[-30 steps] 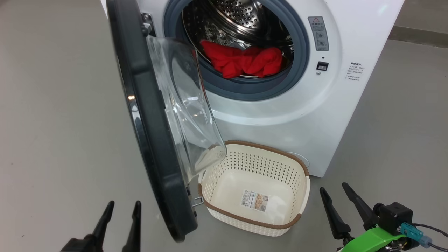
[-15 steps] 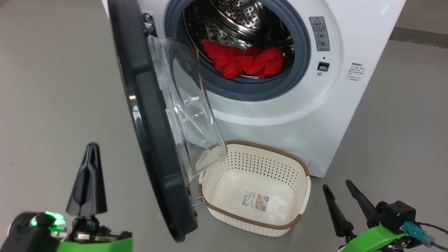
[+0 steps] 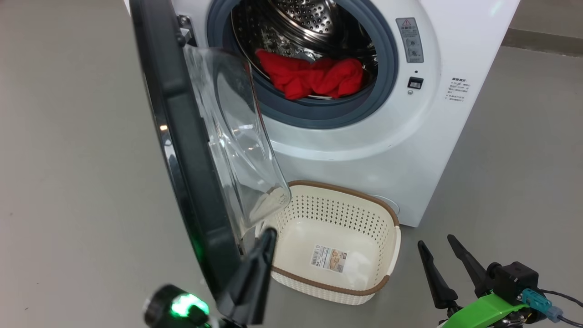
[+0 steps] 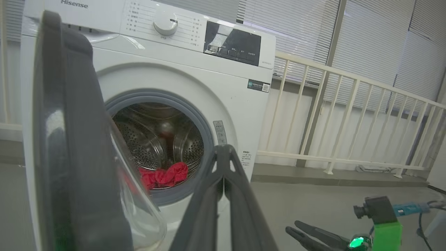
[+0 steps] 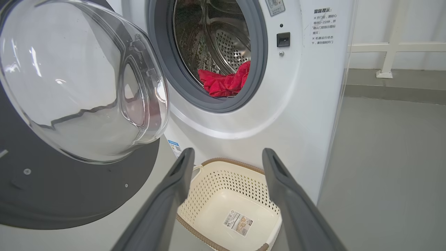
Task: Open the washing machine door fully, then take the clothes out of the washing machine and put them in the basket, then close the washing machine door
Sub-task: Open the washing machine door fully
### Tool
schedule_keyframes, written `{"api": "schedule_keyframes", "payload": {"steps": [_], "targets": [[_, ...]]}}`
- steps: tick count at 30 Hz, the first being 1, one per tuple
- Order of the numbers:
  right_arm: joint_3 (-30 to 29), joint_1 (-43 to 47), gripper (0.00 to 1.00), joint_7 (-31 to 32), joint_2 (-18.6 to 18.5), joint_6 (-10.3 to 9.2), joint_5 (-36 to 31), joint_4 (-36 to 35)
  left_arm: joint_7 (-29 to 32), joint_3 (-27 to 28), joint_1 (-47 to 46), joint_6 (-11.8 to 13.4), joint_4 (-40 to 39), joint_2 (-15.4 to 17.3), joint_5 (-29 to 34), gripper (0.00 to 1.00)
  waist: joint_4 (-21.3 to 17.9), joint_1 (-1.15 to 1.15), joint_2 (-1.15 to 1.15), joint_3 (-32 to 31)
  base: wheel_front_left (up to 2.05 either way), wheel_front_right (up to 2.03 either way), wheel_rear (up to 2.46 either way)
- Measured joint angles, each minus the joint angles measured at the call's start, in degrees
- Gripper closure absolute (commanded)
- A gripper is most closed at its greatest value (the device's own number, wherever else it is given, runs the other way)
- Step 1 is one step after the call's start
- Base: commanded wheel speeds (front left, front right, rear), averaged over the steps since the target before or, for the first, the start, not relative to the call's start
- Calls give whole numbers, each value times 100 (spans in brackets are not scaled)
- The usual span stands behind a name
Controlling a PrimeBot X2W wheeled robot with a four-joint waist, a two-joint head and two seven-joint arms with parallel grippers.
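Head view: left jaws pressed together beside door (image 3: 186,150), right jaws spread.

Item count, all views:
- washing machine (image 3: 410,150): 1 unit.
- door (image 3: 182,150): 1, w/ 1 clear bowl window (image 5: 80,87).
- clothes (image 3: 314,77): 1 red bundle; no. of separate pcs can't be told.
- basket (image 3: 337,212): 1, w/ 1 paper label (image 3: 329,258) on its bottom.
- pincers: 2, i.e. left pincer (image 3: 268,234) + right pincer (image 3: 435,240); 2 dark fingers (image 5: 167,202) ea., 4 tot.
- machine top panel: 1 dial (image 4: 165,23), 1 dark display (image 4: 232,43).
- bkgd: 1 white railing (image 4: 348,115).
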Motion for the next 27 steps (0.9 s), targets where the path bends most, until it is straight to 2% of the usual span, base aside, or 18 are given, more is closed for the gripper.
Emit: {"api": "schedule_keyframes", "payload": {"steps": [5, 8, 13, 27], "targets": [[2, -1, 0, 0, 3, 0, -32, 0, 1, -260, 92, 12, 694, 30, -196, 100, -21, 0, 0, 14, 0, 0, 0], [2, -1, 0, 0, 3, 0, -32, -1, 1, -256, 92, 125, 987, 31, -360, 100, -22, 0, 0, 8, 0, 0, 0], [3, -1, 0, 0, 18, 0, -32, -5, 1, -138, 91, 250, 1314, 31, -433, 100, -10, 0, 0, -20, 0, 0, 0], [-19, 1, 0, 0, 24, 0, -80, -87, 2, 341, 92, 247, 1782, -7, -500, 100, 102, 0, 0, -73, 0, 0, 0]]}}
